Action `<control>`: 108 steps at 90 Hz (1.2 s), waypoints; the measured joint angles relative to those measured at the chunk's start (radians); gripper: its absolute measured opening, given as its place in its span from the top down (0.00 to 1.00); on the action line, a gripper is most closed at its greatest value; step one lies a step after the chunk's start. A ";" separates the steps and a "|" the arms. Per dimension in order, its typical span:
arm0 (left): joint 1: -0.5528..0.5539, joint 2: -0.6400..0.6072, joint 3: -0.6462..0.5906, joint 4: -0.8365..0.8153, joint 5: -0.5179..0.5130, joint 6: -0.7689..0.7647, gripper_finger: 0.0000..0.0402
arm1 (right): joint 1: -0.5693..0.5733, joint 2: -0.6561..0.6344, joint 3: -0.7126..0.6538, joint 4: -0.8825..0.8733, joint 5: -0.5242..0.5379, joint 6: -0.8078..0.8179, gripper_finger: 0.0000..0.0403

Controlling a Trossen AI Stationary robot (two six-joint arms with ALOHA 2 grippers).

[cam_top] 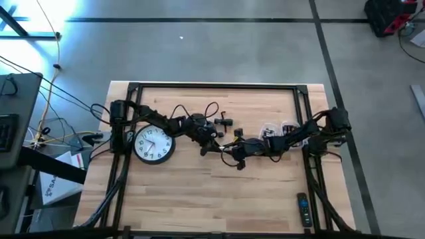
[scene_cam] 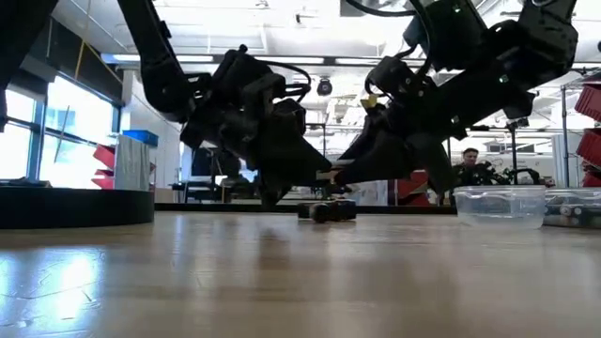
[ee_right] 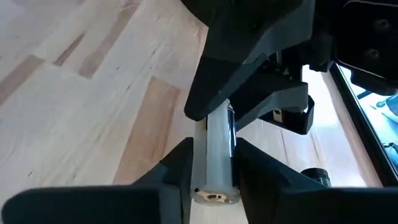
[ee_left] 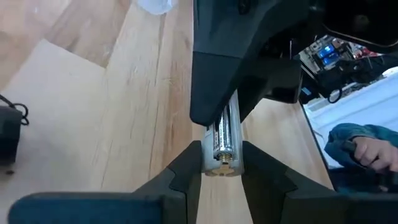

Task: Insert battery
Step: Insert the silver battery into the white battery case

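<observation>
Battery [ee_left: 225, 138]: held above tabletop centre, toward rear edge, pinched at opposite ends by left gripper [ee_left: 221, 163] and right gripper [ee_right: 211, 167]. Judged light, rigid, smooth, slippery. Grip mid-barrel, you keep terminal ends free.

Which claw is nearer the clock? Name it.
The left claw, just right of the clock; the right claw faces it from farther off, both shut on the battery.

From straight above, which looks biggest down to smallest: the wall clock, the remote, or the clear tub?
In the high view:
1. The clock, clearly the largest.
2. and 3. The remote and the clear tub look about alike; the right arm partly hides the tub, so I won't rank them.
</observation>
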 joint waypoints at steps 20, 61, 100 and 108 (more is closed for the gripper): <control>0.000 0.000 0.000 0.045 0.011 0.053 0.68 | 0.000 0.000 0.001 0.004 -0.004 0.020 0.82; -0.033 -0.320 -0.145 0.116 -0.267 0.542 0.57 | -0.009 -0.004 -0.003 -0.007 0.028 0.212 0.82; -0.239 -0.317 -0.257 0.123 -0.741 0.846 0.57 | -0.142 -0.015 0.000 0.025 -0.195 0.502 0.82; -0.239 -0.255 -0.263 0.133 -0.763 0.881 0.57 | -0.155 -0.015 0.001 0.041 -0.259 0.552 0.82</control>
